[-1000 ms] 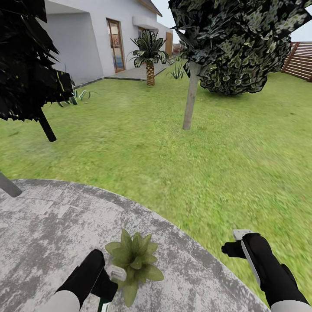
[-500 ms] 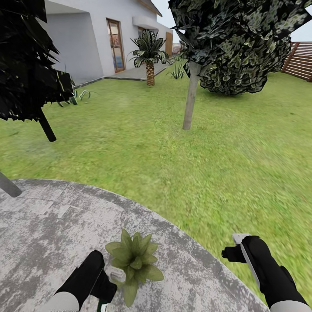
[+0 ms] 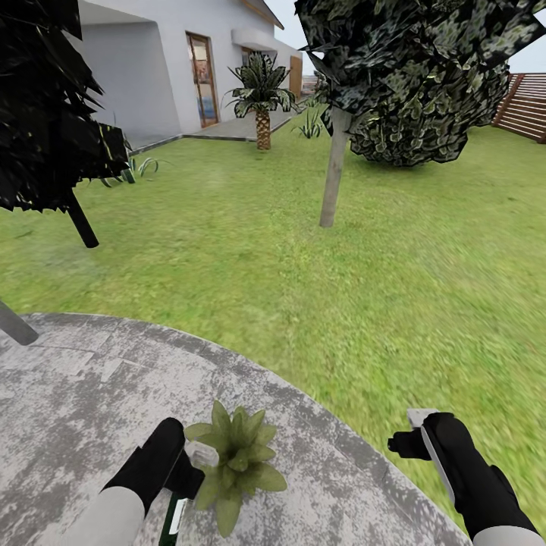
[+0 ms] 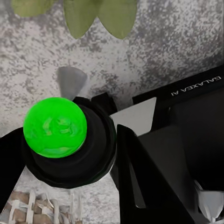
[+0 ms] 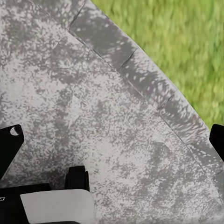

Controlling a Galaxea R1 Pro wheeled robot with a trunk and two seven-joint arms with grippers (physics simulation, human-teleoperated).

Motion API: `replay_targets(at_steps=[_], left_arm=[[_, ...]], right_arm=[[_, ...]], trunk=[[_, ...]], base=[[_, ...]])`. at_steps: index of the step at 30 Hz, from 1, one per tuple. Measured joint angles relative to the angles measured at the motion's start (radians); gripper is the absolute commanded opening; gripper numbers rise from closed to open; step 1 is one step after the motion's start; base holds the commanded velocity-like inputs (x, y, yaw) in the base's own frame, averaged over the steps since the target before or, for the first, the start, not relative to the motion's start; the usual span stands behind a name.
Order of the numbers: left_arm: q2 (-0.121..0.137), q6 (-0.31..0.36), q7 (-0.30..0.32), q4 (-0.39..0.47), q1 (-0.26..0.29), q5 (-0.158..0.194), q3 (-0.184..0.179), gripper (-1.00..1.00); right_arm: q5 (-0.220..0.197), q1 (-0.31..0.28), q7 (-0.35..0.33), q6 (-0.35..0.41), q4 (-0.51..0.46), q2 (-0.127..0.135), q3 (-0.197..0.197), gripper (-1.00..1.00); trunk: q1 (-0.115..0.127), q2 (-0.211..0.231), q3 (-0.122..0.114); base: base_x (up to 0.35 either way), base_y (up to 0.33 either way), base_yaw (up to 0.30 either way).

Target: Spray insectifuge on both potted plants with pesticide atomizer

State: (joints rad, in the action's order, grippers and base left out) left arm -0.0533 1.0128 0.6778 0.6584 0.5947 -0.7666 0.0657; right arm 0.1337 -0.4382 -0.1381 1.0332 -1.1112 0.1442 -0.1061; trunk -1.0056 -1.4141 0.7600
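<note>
From the head camera I'm looking over the round grey mottled stone patio, with my black left gripper low on it, right up against the small potted rosette of pointed green leaves. Hanging under that gripper is the slim dark green spray bottle with a white label, so the left jaws are clamped on the atomizer, just beside the rosette on its left. My black right gripper hovers over the patio edge, well apart from the rosette on its right, where stone meets the green lawn. Past the lawn from the patio, a thin grey tree trunk, a small palm with a scaly trunk, the white house wall and a brown slatted fence.

Left wrist camera now: the atomizer's black top with a bright green round cap sits tight against a dark gripper finger, held over the stone patio. Pale green leaf tips of the rosette lie just beyond the bottle.

Right wrist camera: bare patio stone below, lawn beyond its curved rim. Dark fingertips stand wide apart, spread, with nothing between them.
</note>
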Motion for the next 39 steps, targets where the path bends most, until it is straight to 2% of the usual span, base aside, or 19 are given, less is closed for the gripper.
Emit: replay_targets(at_steps=[14, 23, 30, 39], left_arm=[[-0.001, 0.0, 0.0, 0.0, 0.031, 0.001, 0.002, -1.0], [-0.001, -0.001, 0.003, 0.0, 0.014, 0.001, 0.004, -1.0], [0.002, -0.001, 0.003, -0.004, -0.047, 0.001, 0.005, -1.0], [0.004, -0.002, 0.005, -0.012, -0.053, 0.001, 0.005, -1.0]], right_arm=[[0.0, 0.0, 0.0, 0.0, 0.0, 0.0, 0.0, 1.0], [0.0, 0.0, -0.001, 0.0, 0.0, 0.0, 0.0, 1.0], [-0.002, 0.0, -0.001, 0.0, 0.0, 0.0, 0.0, 1.0], [-0.001, 0.0, -0.001, 0.0, 0.0, 0.0, 0.0, 1.0]], trunk=[[0.0, 0.0, 0.0], [0.0, 0.0, 0.004], [0.0, 0.0, 0.012], [0.0, 0.0, 0.018]], base=[[0.0, 0.0, 0.0], [0.0, 0.0, 0.0], [0.0, 0.0, 0.0], [0.0, 0.0, 0.0]])
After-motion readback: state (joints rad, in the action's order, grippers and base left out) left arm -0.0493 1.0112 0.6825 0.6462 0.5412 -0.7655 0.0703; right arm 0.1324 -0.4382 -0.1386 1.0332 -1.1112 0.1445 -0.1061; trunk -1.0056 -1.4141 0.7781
